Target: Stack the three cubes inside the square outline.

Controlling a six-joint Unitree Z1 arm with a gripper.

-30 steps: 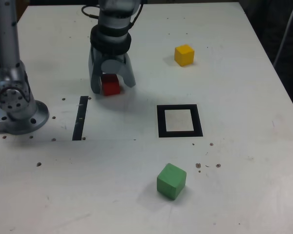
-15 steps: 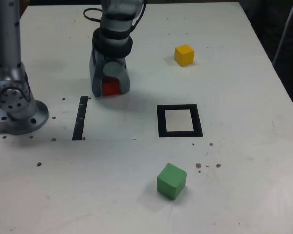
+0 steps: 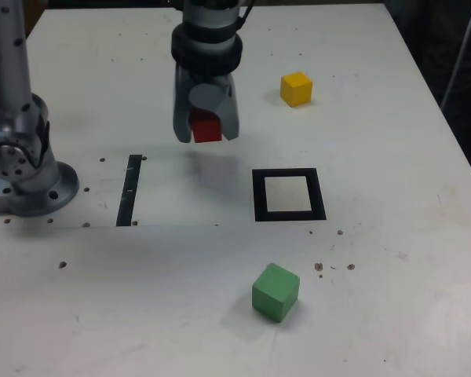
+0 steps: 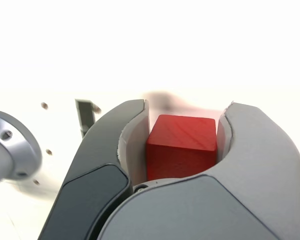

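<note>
One red cube (image 3: 206,129) was pinched in the gripper (image 3: 206,133), held above the table (image 3: 392,118); square outline (image 3: 289,195) lay apart.

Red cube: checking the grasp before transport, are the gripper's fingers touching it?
Touching. The wrist view shows both fingers pressed against the red cube.

The hand (image 3: 206,129) hides only a small part of the red cube (image 3: 206,130).
</note>
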